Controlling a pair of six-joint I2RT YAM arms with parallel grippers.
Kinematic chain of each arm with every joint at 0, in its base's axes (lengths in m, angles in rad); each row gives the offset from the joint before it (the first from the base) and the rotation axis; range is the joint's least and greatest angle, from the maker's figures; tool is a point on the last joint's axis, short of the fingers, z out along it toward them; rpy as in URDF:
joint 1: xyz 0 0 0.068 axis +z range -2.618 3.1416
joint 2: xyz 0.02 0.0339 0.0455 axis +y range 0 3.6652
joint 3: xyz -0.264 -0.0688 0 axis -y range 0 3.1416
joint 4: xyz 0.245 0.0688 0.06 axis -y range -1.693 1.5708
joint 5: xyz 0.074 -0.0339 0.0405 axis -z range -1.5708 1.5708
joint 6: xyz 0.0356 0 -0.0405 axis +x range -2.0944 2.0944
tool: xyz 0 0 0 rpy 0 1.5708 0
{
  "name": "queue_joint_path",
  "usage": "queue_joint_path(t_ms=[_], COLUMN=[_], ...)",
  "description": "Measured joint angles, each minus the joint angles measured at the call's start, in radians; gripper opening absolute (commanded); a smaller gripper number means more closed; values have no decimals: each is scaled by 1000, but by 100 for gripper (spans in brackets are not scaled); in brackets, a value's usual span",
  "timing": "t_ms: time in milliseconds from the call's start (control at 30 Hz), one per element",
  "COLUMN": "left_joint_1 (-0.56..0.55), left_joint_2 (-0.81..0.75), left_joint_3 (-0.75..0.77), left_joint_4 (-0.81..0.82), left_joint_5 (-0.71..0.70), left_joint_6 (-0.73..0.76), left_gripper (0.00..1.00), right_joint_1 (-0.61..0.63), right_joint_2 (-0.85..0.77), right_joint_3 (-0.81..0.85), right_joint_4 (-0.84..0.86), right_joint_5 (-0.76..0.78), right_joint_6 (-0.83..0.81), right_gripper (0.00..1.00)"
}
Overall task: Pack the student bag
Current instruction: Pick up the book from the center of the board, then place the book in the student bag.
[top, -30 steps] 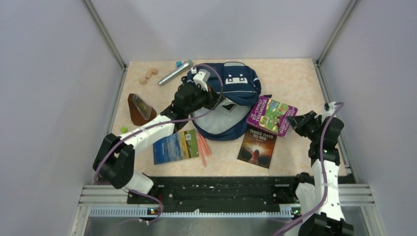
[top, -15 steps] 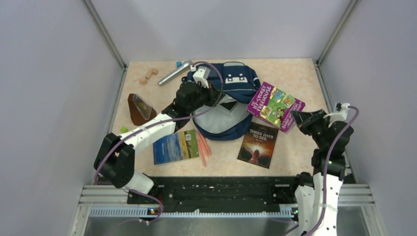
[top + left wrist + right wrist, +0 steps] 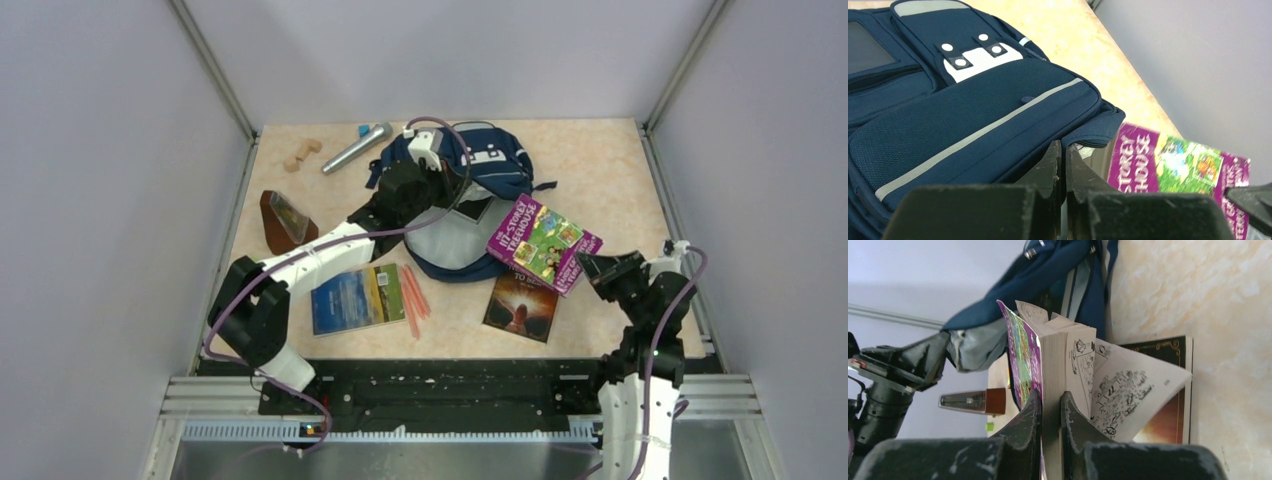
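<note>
The student bag (image 3: 490,165) lies at the back middle of the table, navy with grey stripes and a white patch, and its grey lining (image 3: 450,245) shows at the open mouth. My left gripper (image 3: 452,192) is shut on the edge of the bag's top flap (image 3: 1088,134) and holds it raised. My right gripper (image 3: 588,266) is shut on a purple paperback (image 3: 540,243), held in the air at the right side of the bag's mouth. In the right wrist view the fingers (image 3: 1030,412) pinch the book (image 3: 1058,355) across its cover and part of its pages, while loose pages hang open.
A dark book (image 3: 520,305) lies under the purple one. A blue landscape book (image 3: 355,298) and orange pencils (image 3: 413,295) lie front left of the bag. A brown metronome (image 3: 285,222), a silver microphone (image 3: 355,148) and a wooden piece (image 3: 300,155) sit further left and back.
My right gripper has kept hold of the purple book at the right side of the bag's mouth. My left gripper pulled the flap up and back, so the bag opened wider.
</note>
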Motion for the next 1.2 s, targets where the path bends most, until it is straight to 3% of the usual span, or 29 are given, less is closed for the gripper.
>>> queue_joint_path(t_ms=[567,933,1200], left_joint_1=[-54,-81,-108], left_joint_2=[48,40,8], left_joint_3=[82,58,8], left_joint_4=[2,12,19], left_joint_5=[-86,-83,-83], left_joint_6=[-9,-8,-2], left_gripper=[0,0,0], right_joint_1=[111,256,349], right_joint_2=[-37,148,285], right_joint_3=[-209,-359,-372], right_joint_4=[106,405,626], right_joint_5=[41,190,321], right_joint_6=[124,250,328], right_gripper=[0,0,0])
